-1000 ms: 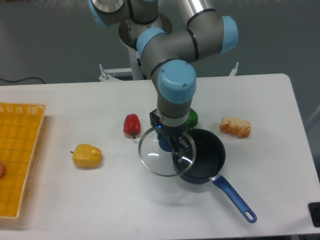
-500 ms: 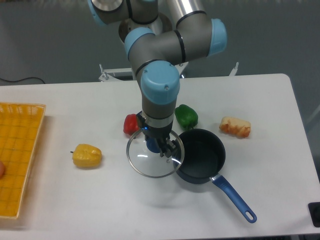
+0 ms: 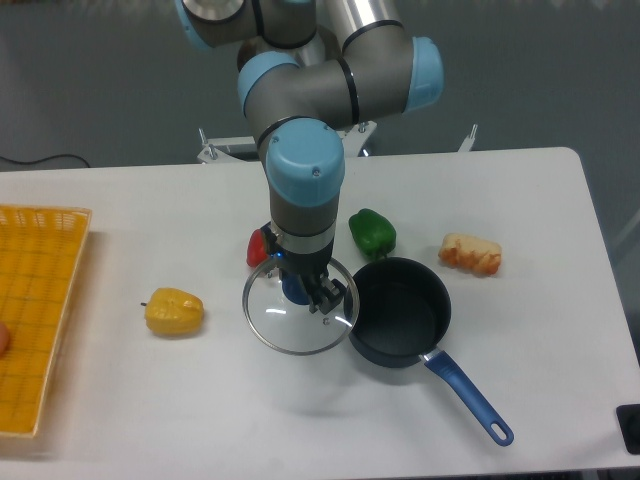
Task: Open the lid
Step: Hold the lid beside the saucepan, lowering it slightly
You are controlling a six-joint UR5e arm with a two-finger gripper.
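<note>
The round glass lid (image 3: 285, 325) with its thin metal rim hangs above the table, just left of the dark blue saucepan (image 3: 400, 312). My gripper (image 3: 298, 290) is shut on the lid's blue centre knob (image 3: 292, 291), pointing straight down. The saucepan stands uncovered, its long blue handle (image 3: 470, 398) pointing to the front right. The lid's right edge nearly meets the pan's left rim.
A red pepper (image 3: 258, 247) lies partly hidden behind the arm. A green pepper (image 3: 372, 231) sits behind the pan, a bread-like item (image 3: 470, 253) to its right. A yellow pepper (image 3: 174, 311) lies left of the lid. A yellow basket (image 3: 35, 310) fills the left edge.
The arm has carried the lid leftward, from overlapping the pan's left half to almost fully beside it. The green pepper has come fully into view. The pan has not moved.
</note>
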